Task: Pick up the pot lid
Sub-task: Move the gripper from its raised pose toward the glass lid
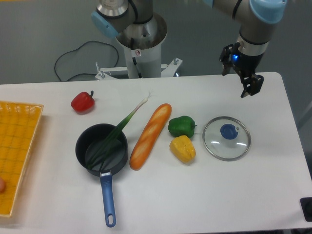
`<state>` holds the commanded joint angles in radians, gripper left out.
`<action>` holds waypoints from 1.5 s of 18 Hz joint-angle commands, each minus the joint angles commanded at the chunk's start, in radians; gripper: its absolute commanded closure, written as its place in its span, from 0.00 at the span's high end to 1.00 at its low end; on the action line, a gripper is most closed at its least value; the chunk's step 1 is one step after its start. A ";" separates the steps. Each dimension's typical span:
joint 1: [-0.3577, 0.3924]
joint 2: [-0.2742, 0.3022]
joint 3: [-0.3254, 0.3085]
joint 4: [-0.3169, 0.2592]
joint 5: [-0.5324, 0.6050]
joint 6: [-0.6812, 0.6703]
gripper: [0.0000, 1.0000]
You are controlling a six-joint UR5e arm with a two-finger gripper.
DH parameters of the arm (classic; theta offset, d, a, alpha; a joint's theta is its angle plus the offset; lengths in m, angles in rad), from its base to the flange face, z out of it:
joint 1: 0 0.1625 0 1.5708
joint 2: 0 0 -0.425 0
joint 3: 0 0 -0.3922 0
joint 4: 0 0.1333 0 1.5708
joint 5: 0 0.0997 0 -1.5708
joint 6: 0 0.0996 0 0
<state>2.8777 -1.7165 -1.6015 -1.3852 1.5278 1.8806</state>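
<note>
Camera: lid (227, 136) apart from open fingers (244, 93)

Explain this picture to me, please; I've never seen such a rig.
One fixed camera looks across the table. The machine is a jointed arm, reaching in at upper right. Its two-fingered pincer is open, holding nothing. Nearer the camera lies the clear lid with a blue knob. Also there: a green pepper, a yellow one, a long loaf, something red, and a black pan with leafy greens poking out. At left is a yellow bin.
</note>
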 joint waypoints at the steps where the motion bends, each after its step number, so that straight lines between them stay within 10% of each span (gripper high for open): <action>1: 0.000 -0.002 -0.003 0.003 0.000 0.006 1.00; 27: -0.017 -0.002 -0.074 0.002 -0.002 -0.071 1.00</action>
<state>2.8609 -1.7181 -1.6751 -1.3837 1.5263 1.8101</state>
